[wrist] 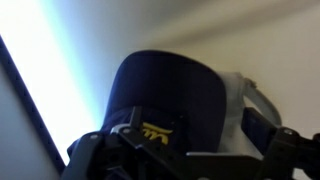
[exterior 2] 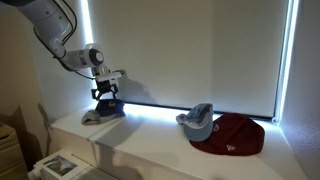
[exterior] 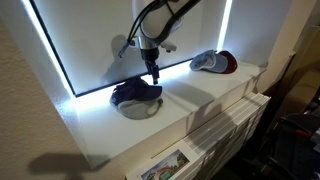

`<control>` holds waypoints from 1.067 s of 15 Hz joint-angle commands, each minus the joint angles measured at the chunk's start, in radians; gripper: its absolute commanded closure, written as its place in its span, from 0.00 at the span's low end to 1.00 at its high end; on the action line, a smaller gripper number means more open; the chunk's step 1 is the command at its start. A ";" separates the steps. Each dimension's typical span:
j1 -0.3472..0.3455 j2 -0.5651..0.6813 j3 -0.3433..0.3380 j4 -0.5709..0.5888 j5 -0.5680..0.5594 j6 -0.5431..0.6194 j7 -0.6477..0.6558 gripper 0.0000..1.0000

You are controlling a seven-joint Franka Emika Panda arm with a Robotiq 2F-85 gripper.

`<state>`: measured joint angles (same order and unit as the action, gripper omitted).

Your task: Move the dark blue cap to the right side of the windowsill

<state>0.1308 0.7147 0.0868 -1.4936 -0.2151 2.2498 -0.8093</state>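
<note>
The dark blue cap [exterior: 137, 95] lies on the bench [exterior: 205, 98] directly under the claw [exterior: 152, 70], well apart from the grey cap [exterior 2: 198, 120] and the red cap [exterior 2: 232, 135] at the other end. In the wrist view the fingers [wrist: 90, 158] stand wide apart on both sides of the dark blue cap. I cannot tell if they touch it.

Dark blue cap [wrist: 170, 95] has a small yellow logo [wrist: 155, 131] stitched on it. The other three caps are a pale grey-blue cap [exterior 2: 198, 120], a light grey cap and a deep maroon cap [exterior 2: 232, 135]. Desk [exterior 2: 150, 150] is plain white, and the blind [exterior 2: 200, 50] is a flat beige-grey.
</note>
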 commanded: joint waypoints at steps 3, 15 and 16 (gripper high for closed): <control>-0.069 0.005 0.054 -0.099 0.001 0.431 -0.039 0.00; -0.070 0.058 0.089 -0.019 0.009 0.233 -0.120 0.00; -0.066 0.072 0.088 -0.002 0.008 0.216 -0.120 0.00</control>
<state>0.0619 0.7858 0.1769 -1.4993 -0.2086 2.4686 -0.9291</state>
